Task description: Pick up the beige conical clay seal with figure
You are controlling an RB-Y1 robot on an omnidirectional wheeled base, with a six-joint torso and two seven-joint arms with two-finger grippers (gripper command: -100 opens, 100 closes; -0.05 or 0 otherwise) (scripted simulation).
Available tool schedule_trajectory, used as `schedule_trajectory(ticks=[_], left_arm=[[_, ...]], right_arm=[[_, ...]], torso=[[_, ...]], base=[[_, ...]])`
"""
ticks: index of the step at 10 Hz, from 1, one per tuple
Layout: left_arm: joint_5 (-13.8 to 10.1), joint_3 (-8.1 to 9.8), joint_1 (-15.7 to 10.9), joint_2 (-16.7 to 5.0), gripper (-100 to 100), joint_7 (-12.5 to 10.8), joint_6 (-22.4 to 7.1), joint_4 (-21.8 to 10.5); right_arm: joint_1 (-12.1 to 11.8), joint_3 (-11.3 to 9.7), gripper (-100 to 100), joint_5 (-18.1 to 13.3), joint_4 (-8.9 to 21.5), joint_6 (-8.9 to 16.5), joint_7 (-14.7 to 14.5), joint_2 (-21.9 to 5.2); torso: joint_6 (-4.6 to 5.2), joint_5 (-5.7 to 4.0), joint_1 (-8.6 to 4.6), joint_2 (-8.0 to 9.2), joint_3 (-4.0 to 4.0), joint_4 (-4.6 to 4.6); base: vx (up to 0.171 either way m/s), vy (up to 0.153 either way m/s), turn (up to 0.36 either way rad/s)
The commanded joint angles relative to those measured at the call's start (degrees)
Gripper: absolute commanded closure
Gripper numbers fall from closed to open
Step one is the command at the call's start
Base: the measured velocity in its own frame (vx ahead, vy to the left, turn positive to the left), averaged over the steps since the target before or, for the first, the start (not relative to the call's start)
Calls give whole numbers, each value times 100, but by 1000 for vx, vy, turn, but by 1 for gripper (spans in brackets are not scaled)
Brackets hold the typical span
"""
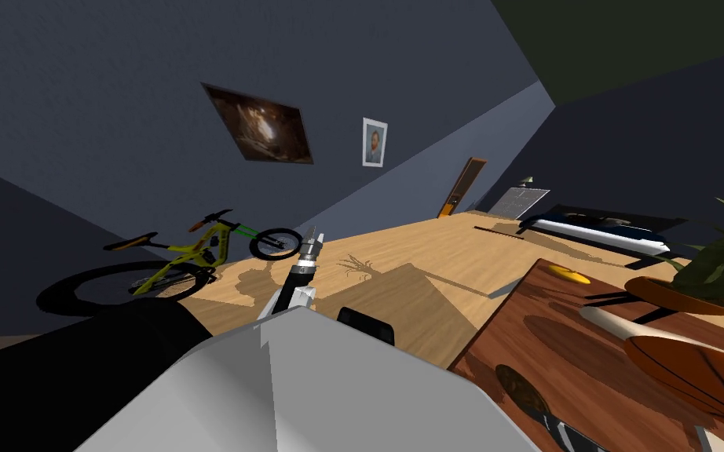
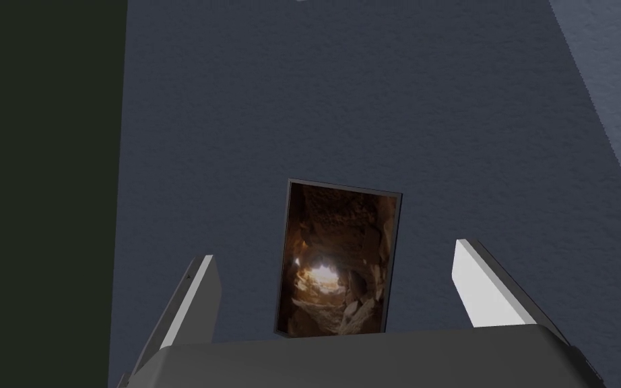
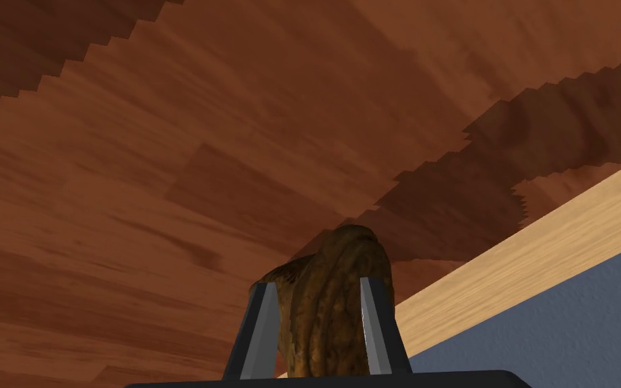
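**A:** What does the right wrist view add to the head view?

**B:** The grip. The right gripper (image 3: 316, 283) has its fingers closed in on the sides of the seal (image 3: 346, 256). From the head, the seal is just a small dark shape by the near left edge of the reddish wooden table (image 1: 502, 337).

**A:** Its look?

**B:** Mottled brown-ochre with a rounded tip. Its long axis runs along the fingers, tip pointing away from the gripper's body.

**A:** And the left gripper (image 2: 333, 250)?

**B:** Raised, fingers wide apart, holding nothing.

A home room with bicycle (image 1: 195, 251), framed pictures (image 1: 258, 124), potted plant (image 1: 690, 290)
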State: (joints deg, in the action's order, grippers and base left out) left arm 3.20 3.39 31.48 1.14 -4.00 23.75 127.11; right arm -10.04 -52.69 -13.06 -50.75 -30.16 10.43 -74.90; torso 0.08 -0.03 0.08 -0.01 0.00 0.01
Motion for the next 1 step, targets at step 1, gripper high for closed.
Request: schedule_trajectory(ticks=[1], left_arm=[[0,0,0,0,0,0,0,0]], right_arm=[[0,0,0,0,0,0,0,0]], torso=[[0,0,0,0,0,0]], base=[[0,0,0]])
